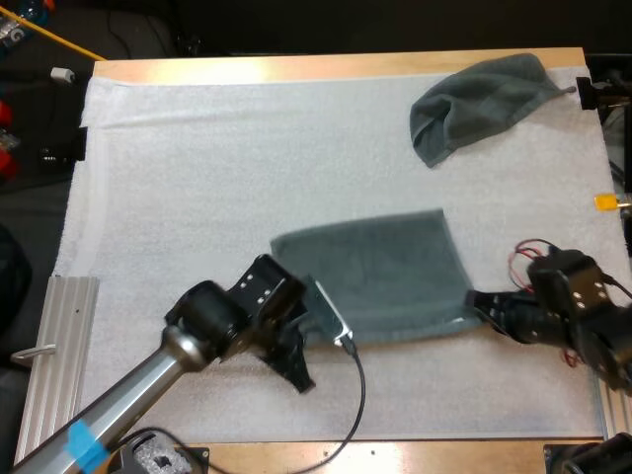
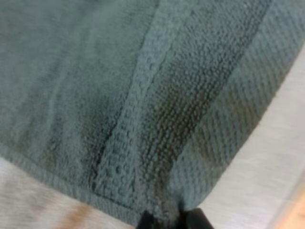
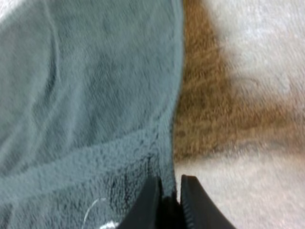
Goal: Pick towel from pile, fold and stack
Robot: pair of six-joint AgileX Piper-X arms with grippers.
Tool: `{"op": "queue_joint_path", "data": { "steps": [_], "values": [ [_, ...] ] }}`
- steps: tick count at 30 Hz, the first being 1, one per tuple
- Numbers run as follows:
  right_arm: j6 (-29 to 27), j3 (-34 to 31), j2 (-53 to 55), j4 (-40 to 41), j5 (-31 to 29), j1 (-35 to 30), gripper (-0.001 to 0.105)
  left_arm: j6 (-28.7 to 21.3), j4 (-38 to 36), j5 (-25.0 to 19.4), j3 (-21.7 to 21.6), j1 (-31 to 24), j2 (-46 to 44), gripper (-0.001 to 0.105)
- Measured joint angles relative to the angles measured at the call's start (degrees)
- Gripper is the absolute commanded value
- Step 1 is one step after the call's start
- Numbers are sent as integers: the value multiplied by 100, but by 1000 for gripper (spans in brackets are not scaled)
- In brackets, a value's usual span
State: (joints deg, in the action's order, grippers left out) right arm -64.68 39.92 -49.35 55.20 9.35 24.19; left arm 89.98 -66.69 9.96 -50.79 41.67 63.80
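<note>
In the high view our left arm's wrist covers the near left corner of the flat towel [image 1: 385, 272] of dark grey-green terry cloth, so the grip there is hidden from above. The left wrist view settles it: our left gripper [image 2: 167, 220] has its two black fingers pinched on the towel's hem, cloth bunched between them. Our right gripper [image 3: 167, 202] is likewise clamped on the hem, at the near right corner, with a thin fold of cloth between its fingers. We cannot tell how many layers the flat towel has. A brownish patch [image 3: 214, 109] lies on the mat just beside the towel's edge by the right gripper, and we cannot tell what it is. The flat towel is spread as a rough rectangle over the white fleecy mat [image 1: 197, 178], toward the middle of its near edge, the towel's near side held up off the mat by both grippers, with a ribbed woven band running close along one side. A crumpled towel [image 1: 484, 99] of the same grey-green cloth sits in a loose heap at the mat's far right corner, well apart from both grippers.
</note>
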Motion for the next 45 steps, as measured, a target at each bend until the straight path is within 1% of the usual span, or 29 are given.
{"op": "queue_joint_path", "data": {
  "steps": [2,3,8,11,14,17,22,28,30,32,39,45],
  "values": [
    [0,31,243,176,0,0,0,66,-124,219,0,5,-179,7],
    [0,36,347,230,0,0,0,80,-157,260,0,5,-238,7],
    [312,34,503,325,0,0,0,97,-30,279,12,-23,-234,7],
    [442,34,356,201,0,0,0,97,302,279,11,-121,-59,7],
    [660,34,66,-117,0,0,0,97,528,279,11,-323,201,7],
    [689,34,-341,-630,0,0,0,97,559,279,11,-569,471,7],
    [1024,34,-1004,-1451,-23,0,0,97,951,279,11,-933,884,7],
    [1299,34,-1658,-2176,-143,0,0,101,1336,279,11,-1176,1327,7],
    [1314,34,-1831,-2378,-245,0,0,169,1424,264,11,-1223,1445,7],
    [1324,34,-1962,-2582,-302,0,0,207,1490,156,11,-1231,1558,7],
    [1327,34,-2210,-3323,-333,0,0,308,1804,-442,11,-1231,1755,7],
    [1327,34,-2370,-3479,-587,0,0,418,2099,-1060,11,-1231,1753,7]
  ]
}}
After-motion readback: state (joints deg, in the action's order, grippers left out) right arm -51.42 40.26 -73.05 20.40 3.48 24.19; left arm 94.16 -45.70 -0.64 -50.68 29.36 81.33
